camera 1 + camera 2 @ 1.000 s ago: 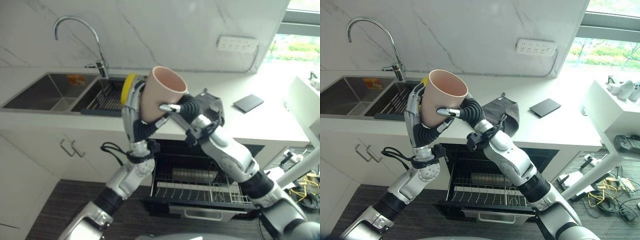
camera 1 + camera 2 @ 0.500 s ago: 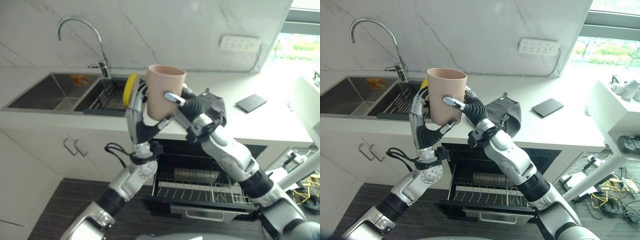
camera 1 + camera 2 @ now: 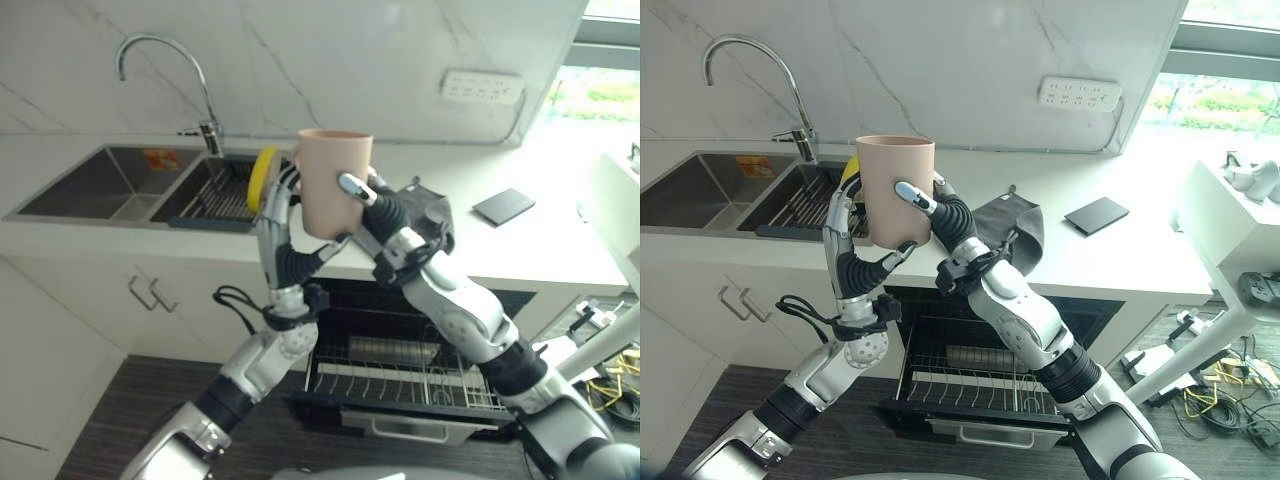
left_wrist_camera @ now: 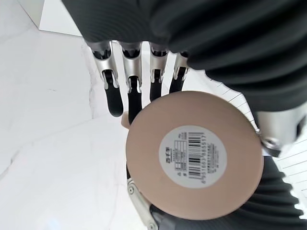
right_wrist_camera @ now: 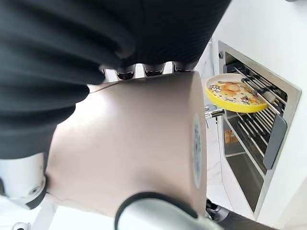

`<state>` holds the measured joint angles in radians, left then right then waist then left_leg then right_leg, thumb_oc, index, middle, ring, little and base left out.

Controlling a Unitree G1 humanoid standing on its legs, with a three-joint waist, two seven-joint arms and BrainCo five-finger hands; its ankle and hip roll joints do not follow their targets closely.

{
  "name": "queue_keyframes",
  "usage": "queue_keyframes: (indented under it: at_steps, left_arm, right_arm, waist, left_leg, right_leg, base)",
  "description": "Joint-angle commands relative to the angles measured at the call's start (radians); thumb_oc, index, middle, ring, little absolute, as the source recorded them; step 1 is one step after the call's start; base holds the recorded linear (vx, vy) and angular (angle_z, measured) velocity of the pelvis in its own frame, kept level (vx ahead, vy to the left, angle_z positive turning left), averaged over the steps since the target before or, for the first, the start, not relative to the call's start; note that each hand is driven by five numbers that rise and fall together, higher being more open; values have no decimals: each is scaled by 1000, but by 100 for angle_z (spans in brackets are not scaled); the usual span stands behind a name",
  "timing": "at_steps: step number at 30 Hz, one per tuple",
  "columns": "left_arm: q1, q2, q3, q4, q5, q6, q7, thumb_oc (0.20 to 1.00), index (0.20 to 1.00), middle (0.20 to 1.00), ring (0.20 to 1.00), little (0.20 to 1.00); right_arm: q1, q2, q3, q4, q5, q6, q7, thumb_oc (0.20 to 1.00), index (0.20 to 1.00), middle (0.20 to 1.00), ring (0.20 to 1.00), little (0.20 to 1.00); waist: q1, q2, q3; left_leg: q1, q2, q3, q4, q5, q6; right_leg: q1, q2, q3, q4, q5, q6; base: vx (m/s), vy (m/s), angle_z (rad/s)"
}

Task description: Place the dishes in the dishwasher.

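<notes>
A pink cup (image 3: 896,190) is held upright, mouth up, above the front edge of the white tabletop (image 3: 1120,255), between the two robot hands. The right robot hand (image 3: 940,215) is wrapped around the cup's side, with its thumb across the wall facing the camera; in the right wrist view the cup (image 5: 129,143) lies against the palm with the thumb bent around it. The left robot hand (image 3: 277,215) stands upright behind and beside the cup, its fingers (image 4: 114,98) fairly straight along the far wall of the cup and its thumb under the base. In the left wrist view the cup's round base is seen with a white barcode sticker (image 4: 193,156) at its centre.

To the left, a steel sink (image 3: 700,190) with a curved tap (image 3: 750,70) is set into the tabletop, and a yellow plate (image 5: 232,93) is propped on edge on the rack (image 3: 800,205) over the sink's second basin. A dark grey cloth (image 3: 1010,225) and a flat black pad (image 3: 1096,215) lie on the tabletop to the right. Below the tabletop the dishwasher (image 3: 990,380) is open, with its wire rack pulled out.
</notes>
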<state>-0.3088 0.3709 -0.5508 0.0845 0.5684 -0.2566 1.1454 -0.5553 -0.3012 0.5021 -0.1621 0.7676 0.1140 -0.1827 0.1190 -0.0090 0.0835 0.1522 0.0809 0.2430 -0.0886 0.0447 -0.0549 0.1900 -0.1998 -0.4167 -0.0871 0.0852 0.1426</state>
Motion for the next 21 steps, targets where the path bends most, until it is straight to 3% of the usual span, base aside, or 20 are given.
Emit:
queue_keyframes:
  at_steps: [1,3,4,16,21]
  left_arm:
    - [-149,-7,-128,30,49,-24,-21,395,395,395,395,395]
    - [-147,-8,-128,33,49,-23,-22,959,959,959,959,959]
    - [-145,-10,-127,34,42,-19,-23,1000,1000,1000,1000,1000]
    - [-53,33,-28,58,32,4,27,1000,1000,1000,1000,1000]
    - [-28,50,15,72,44,-6,36,1000,1000,1000,1000,1000]
  right_arm:
    - [-169,103,32,9,49,-80,-8,200,200,200,200,200]
    - [-163,107,24,10,59,-93,-19,200,200,200,200,200]
    - [-160,110,17,11,70,-113,-37,200,200,200,200,200]
    - [-35,44,-129,-74,105,-306,-108,200,200,200,200,200]
    - [26,16,-179,-94,102,-345,-97,200,200,200,200,200]
  waist:
    - [30,-16,3]
    - [30,-15,3]
    - [30,-14,4]
    - [14,-1,10]
    - [3,1,10]
  left_leg:
    - [31,-40,1,53,-107,24]
    - [31,-39,2,52,-107,24]
    - [31,-38,3,52,-106,24]
    - [35,-36,12,48,-103,27]
    - [36,-35,16,49,-102,28]
  right_leg:
    - [18,-7,52,30,-59,-13]
    - [18,-8,48,31,-59,-14]
    - [18,-8,46,31,-59,-14]
    - [18,-12,44,31,-55,-13]
    - [15,-13,49,32,-53,-11]
  base:
    - [-17,2,10]
    - [-16,0,11]
    - [-16,-1,6]
    - [-3,-1,0]
    - [0,0,0]
